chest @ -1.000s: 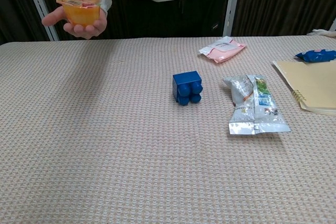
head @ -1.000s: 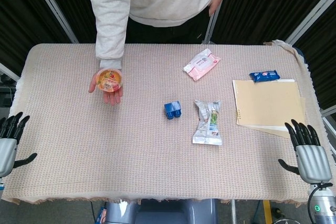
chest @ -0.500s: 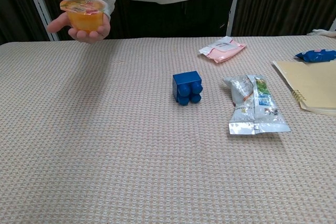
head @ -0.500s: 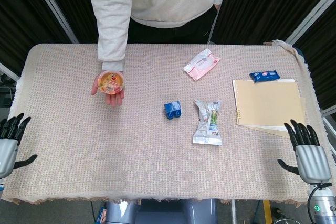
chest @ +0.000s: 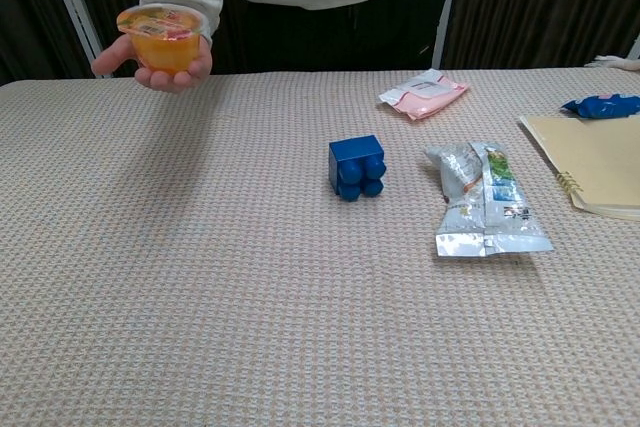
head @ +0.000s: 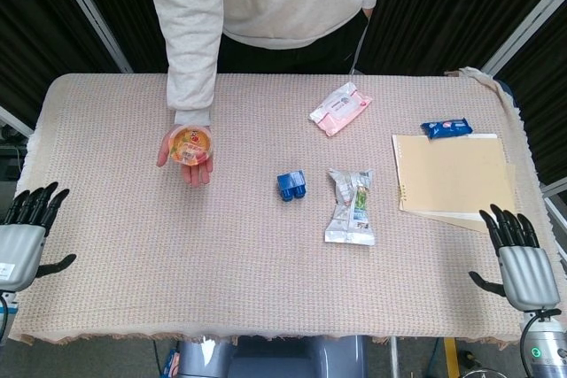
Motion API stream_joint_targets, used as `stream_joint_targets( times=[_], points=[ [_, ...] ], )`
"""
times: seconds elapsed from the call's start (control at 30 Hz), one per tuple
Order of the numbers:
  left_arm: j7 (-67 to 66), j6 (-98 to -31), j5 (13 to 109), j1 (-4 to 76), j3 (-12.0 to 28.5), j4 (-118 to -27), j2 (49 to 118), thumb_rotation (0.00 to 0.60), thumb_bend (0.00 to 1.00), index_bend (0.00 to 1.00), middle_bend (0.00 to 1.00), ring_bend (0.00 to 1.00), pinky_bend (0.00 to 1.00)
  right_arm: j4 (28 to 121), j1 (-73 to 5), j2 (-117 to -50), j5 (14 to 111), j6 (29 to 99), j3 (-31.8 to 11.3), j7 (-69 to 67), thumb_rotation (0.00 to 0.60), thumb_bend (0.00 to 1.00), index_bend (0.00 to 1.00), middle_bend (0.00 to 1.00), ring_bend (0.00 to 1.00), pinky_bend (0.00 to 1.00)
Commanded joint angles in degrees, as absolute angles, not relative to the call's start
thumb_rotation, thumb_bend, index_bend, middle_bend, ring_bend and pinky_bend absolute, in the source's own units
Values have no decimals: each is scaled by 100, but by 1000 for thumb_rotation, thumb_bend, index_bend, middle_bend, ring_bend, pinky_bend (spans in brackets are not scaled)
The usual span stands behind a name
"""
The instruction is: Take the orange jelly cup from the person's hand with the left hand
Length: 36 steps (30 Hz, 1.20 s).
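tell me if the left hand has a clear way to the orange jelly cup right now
Probably yes. The left hand sits open at the table's near left edge, and only bare cloth lies between it and the orange jelly cup, held up on the person's hand.

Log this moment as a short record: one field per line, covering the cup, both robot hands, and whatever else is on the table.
orange jelly cup: upright on the person's hand, held above the table
left hand: open, at the near left table edge, far from the cup
right hand: open, at the near right edge
blue block: mid-table
silver snack bag: lying right of the block
pink packet: far side
notebook: right side, blue packet at its far edge
handover: not started
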<state>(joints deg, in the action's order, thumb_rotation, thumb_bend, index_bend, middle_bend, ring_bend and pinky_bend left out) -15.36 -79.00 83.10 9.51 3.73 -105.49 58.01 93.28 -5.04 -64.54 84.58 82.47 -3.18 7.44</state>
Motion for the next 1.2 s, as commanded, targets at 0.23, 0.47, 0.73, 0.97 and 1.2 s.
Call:
stream_joint_targets(
  times=[0.23, 0.47, 0.73, 0.97, 1.2],
  points=[
    [-4019, -6467, 5728, 2797, 1509, -12029, 5311, 600, 251, 84, 0, 0, 89, 9464, -549, -6360, 8315, 8023, -281, 765, 600, 63, 70, 0, 0, 9],
    [-5384, -6401, 3494, 4269, 1918, -11935, 5938, 600, 291, 111, 0, 0, 109, 9533, -545, -6278, 8267, 7952, -258, 653, 600, 64, 71, 0, 0, 9],
    [-6251, -6779, 2272, 5335, 1967, -11559, 6705, 600, 298, 135, 0, 0, 134, 9567, -540, -6241, 8282, 7931, -235, 552, 600, 65, 73, 0, 0, 9],
    [-6590, -7142, 1701, 5973, 2046, -11348, 7144, 600, 298, 138, 0, 0, 133, 9574, -537, -6204, 8275, 7913, -228, 471, 600, 67, 73, 0, 0, 8],
    [-6930, -7470, 892, 6492, 2116, -11053, 7482, 600, 300, 153, 0, 0, 133, 9577, -527, -6169, 8258, 7899, -219, 388, 600, 67, 73, 0, 0, 9]
  ],
)
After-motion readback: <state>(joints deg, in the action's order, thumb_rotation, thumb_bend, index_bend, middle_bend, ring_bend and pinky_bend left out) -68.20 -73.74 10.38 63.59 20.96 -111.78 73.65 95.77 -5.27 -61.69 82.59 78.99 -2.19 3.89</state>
